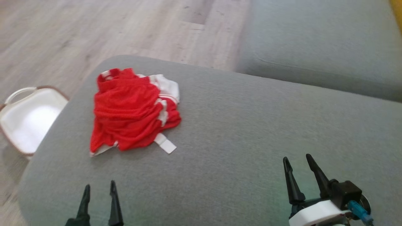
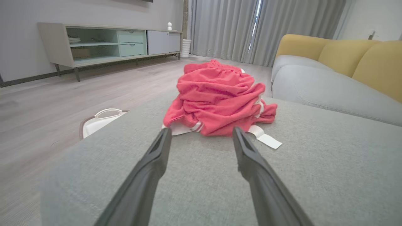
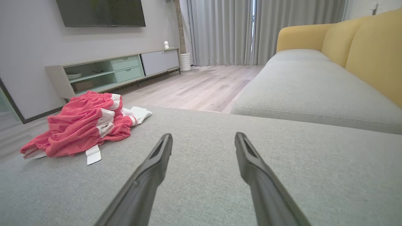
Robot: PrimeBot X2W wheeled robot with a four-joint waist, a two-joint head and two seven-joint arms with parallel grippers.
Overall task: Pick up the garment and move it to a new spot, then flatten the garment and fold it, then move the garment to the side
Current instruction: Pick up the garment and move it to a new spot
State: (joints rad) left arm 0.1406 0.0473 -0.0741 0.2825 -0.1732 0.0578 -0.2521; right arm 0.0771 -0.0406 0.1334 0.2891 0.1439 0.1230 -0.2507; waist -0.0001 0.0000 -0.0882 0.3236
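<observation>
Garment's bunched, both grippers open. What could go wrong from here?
The garment is bunched: a pinch may catch several layers, or only the loose white tab. It lies near the cushion edge by the basket; a push from the left gripper could slide it off.

One garment (image 1: 132, 110); one basket (image 1: 28, 119); one sofa (image 3: 314, 91); one cabinet (image 3: 110, 69); one television (image 3: 100, 12).

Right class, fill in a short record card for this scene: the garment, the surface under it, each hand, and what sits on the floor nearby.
garment: red and white, crumpled in a heap, not yet flattened
surface: grey cushion, garment lying toward its left end
left hand: open, empty, pointing at the garment, short of it
right hand: open, empty, above bare cushion, well to the garment's right
floor: white basket beside the cushion's left edge
</observation>
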